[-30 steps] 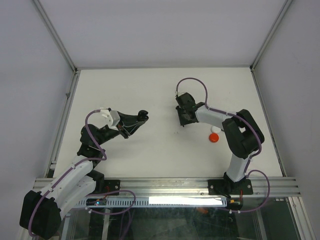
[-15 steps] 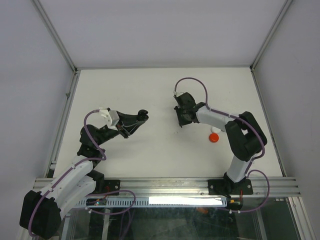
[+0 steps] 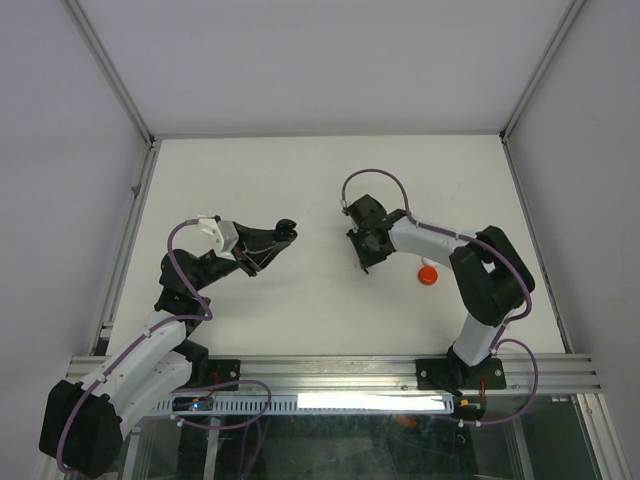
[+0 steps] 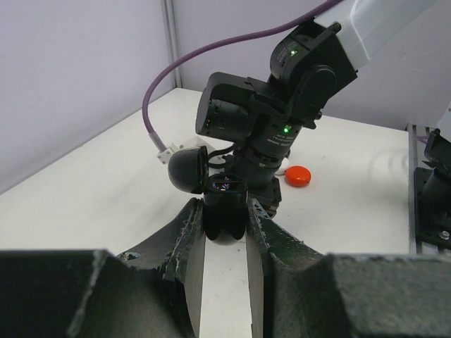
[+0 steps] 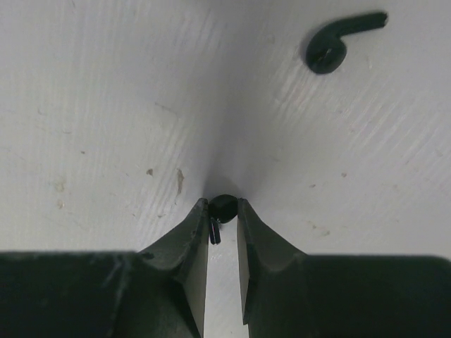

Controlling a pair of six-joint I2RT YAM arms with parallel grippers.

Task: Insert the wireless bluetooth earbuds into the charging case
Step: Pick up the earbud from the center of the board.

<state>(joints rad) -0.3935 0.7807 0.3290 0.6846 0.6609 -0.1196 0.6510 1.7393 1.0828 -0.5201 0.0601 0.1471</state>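
Sitting early in the job — nothing seated in the case yet, judging by these views.

Clamping the left claw (image 4: 224, 213) on the black charging case (image 4: 225, 201), gripping it by both sides, clear of the counter (image 3: 300, 180). Holding it with the lid (image 4: 188, 170) hinged open toward 10 o'clock in the left wrist view and the mouth facing up toward the lens. Reading the inside as too dark for calling any well filled or empty.

Pinching the right claw (image 5: 221, 205) shut on the round head of one black earbud (image 5: 224, 207), right down at the counter. Not showing touching or just lifted. Pointing that bud's short stem toward 6 o'clock in the right wrist view, back between the fingers, long axis running 12 to 6.

Leaving a second black earbud (image 5: 337, 41) loose on the counter at 1 o'clock from the tips, well apart, stem aiming toward 2 o'clock, head at the 8 o'clock end. Leaving a red puck (image 3: 428, 275) near 4 o'clock of the right claw in the top view.

Remaining, by this reading — carrying the pinched bud over to the case at 9 o'clock, seating it, then fetching the loose one.
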